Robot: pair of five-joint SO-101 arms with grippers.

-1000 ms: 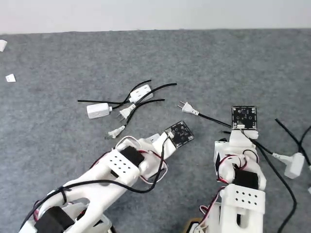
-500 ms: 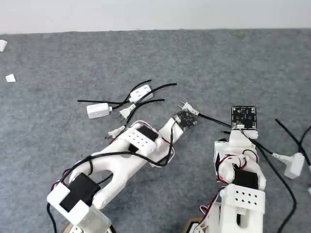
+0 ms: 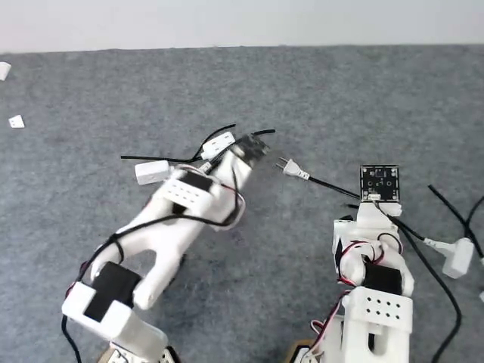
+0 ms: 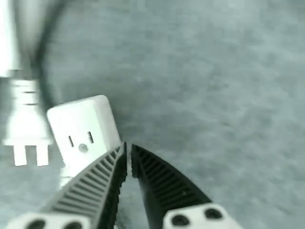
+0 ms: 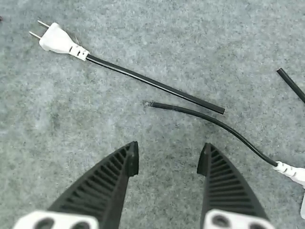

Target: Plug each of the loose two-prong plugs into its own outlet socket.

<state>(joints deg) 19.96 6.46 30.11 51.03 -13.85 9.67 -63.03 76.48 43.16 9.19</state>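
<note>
The left arm [image 3: 162,227] has swung away from the near middle of the worktop [image 3: 355,98]. It now stretches to the far left, with its head over the tangle of cords and white blocks there. The left claw [image 4: 127,149] is narrowed to a slit and holds nothing. Its tips sit at the edge of a white outlet socket [image 4: 83,126], and I cannot tell whether they touch it. A two-prong plug [image 4: 26,129] lies just beside that socket, prongs free and not inserted.

The right arm [image 3: 374,249] has not moved. The right claw [image 5: 169,157] hangs wide and empty over the worktop. Another loose plug [image 5: 57,38] on its black cord [image 5: 152,83] lies farther out and to its left, where it was a second ago. A further socket [image 3: 459,257] rests at the right edge.

One plug appears seated already, at the right, so the task looks to be partly done. The swing suggests the left arm is setting up on this socket-and-plug pair. The claw would need to widen before it can take either.
</note>
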